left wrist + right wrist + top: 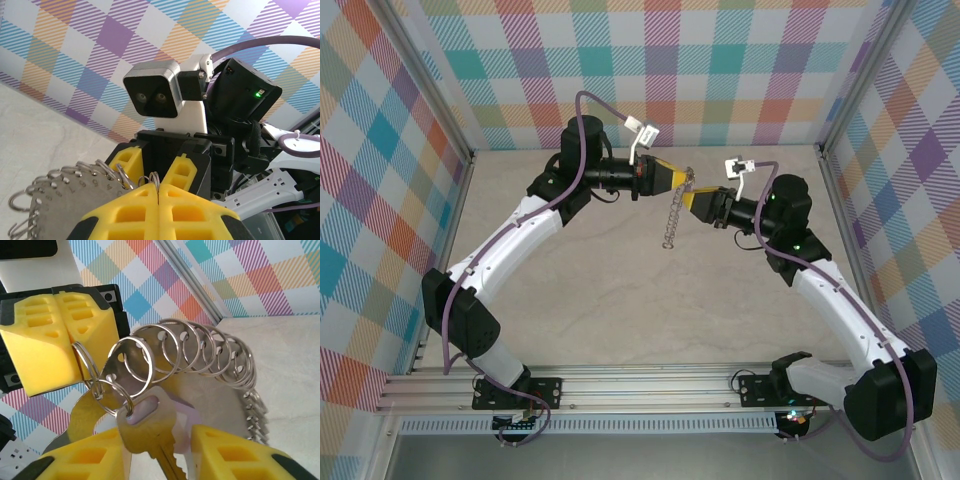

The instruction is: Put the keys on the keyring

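**A:** How far along is it?

**B:** Close, I'd judge. The right end effector (157, 456) is closing on the key (150, 432). A small split ring appears to run through the slot in the key's head, so the threading looks done or nearly so.

**A:** And the other arm?

**B:** The left end effector (157, 192) is pinched tight on one ring at the end of the keyring (670, 220), which hangs between the two arms over the table (620, 300). What's left, I think, is making sure the key sits fully on its ring, then letting go.

**A:** Materials?

**B:** The key head is flat and brass-coloured, with a rounded oblong slot. A pale lilac piece lies just behind it (plastic, by the look). The keyring is a run of thin, shiny silver split rings overlapping like a coil. Each ring passes through a hole in a dull grey flat piece, and I can't tell what that piece is made of. The fingers are blocky yellow with moulded pockets.
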